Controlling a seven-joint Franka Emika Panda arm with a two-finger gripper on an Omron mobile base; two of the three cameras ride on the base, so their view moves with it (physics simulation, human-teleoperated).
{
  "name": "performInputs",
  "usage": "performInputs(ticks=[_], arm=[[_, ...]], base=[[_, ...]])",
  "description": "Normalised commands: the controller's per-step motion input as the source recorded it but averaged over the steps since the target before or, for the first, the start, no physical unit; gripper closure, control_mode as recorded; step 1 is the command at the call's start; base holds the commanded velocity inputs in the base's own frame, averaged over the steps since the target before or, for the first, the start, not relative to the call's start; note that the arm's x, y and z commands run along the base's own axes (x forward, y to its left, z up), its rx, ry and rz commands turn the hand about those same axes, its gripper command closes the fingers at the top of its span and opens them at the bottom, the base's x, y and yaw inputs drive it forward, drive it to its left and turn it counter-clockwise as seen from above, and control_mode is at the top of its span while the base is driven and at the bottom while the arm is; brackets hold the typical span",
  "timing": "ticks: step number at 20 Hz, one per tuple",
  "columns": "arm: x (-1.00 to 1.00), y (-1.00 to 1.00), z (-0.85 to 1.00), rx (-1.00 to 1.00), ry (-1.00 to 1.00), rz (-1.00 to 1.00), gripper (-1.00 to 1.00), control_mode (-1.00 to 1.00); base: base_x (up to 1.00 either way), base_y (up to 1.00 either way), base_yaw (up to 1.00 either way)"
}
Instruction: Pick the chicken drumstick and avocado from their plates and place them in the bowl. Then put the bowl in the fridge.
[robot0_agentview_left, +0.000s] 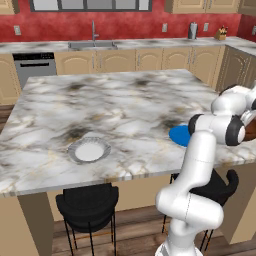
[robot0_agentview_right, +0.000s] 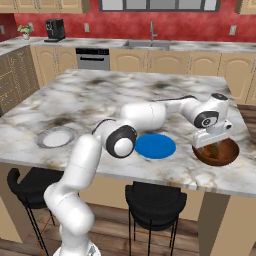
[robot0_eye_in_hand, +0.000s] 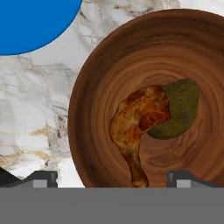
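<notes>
Item: round dark reddish-brown wooden bowl (robot0_eye_in_hand: 144, 65), on the marbled island counter (robot0_agentview_left: 115, 100). Contents: reddish-brown chicken drumstick (robot0_eye_in_hand: 135, 127) touching dark olive avocado (robot0_eye_in_hand: 177, 109). Beside it: flat bright blue plate (robot0_agentview_right: 155, 146); further off, white grey-rimmed plate (robot0_agentview_left: 89, 150). Our gripper (robot0_agentview_right: 214, 142) hangs above, jaws spread, holding nothing. We judge loading done; fridge transfer remains.

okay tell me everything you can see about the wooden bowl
The bowl is round, dark reddish-brown with ringed wood grain, upright on the marble island beside the blue plate. Inside lie the chicken drumstick, bone end toward the rim, and the avocado, touching each other. The open gripper hovers just above.
</notes>
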Motion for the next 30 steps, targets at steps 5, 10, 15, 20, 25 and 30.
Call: performInputs(ticks=[5,10,15,20,25,30], arm=[[-0.14,0.2,0.23,0.0,0.0,0.0,-1.0,-1.0],[-0.39,0.29,-0.05,0.0,-0.01,-0.02,-1.0,-1.0],[-0.2,0.39,-0.23,-0.13,-0.14,-0.09,-1.0,-1.0],[0.01,0.34,-0.21,-0.15,-0.1,-0.03,-1.0,-1.0],[0.22,0.24,-0.11,-0.17,0.03,-0.01,-1.0,-1.0],[0.32,0.02,-0.03,-0.09,0.13,0.0,-1.0,-1.0]], base=[[0.0,0.0,0.0],[0.0,0.0,0.0],[0.0,0.0,0.0],[0.0,0.0,0.0],[0.0,0.0,0.0],[0.0,0.0,0.0]])
